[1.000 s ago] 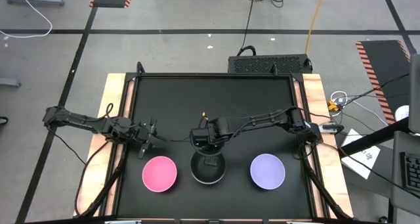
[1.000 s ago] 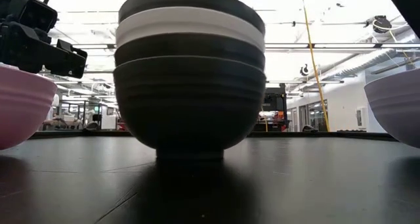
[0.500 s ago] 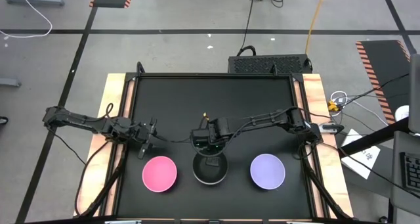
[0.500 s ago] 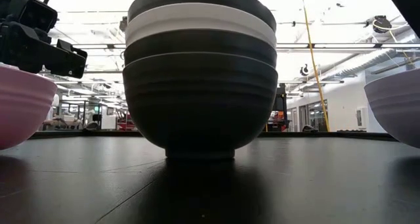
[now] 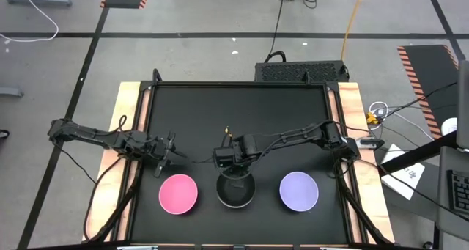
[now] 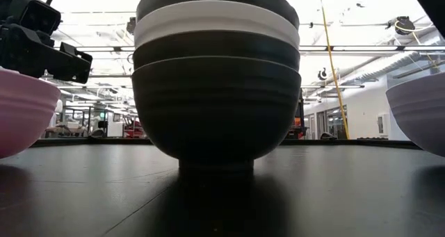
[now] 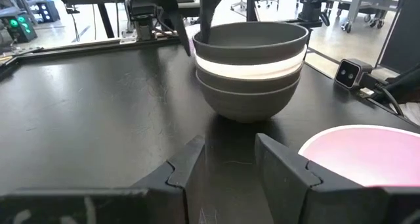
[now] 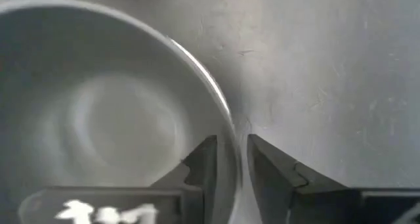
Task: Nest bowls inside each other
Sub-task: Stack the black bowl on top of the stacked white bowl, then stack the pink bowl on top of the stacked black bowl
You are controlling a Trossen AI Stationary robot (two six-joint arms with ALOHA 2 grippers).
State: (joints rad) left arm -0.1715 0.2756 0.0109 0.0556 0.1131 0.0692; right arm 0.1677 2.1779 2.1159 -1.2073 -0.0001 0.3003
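Right pincer let go of the stack's rim

The right pincer [image 8: 228, 159] had parted its fingers astride the rim of the four nested plastic bowls, black, white, black, black [image 6: 217, 77], which had slid slightly sideways and now sat on the black worktop [image 5: 198, 118] between the pink bowl [image 5: 178, 193] and lavender bowl [image 5: 299, 190]. Two remained to nest. The left pincer [image 7: 225, 159] waited released beside the pink bowl.
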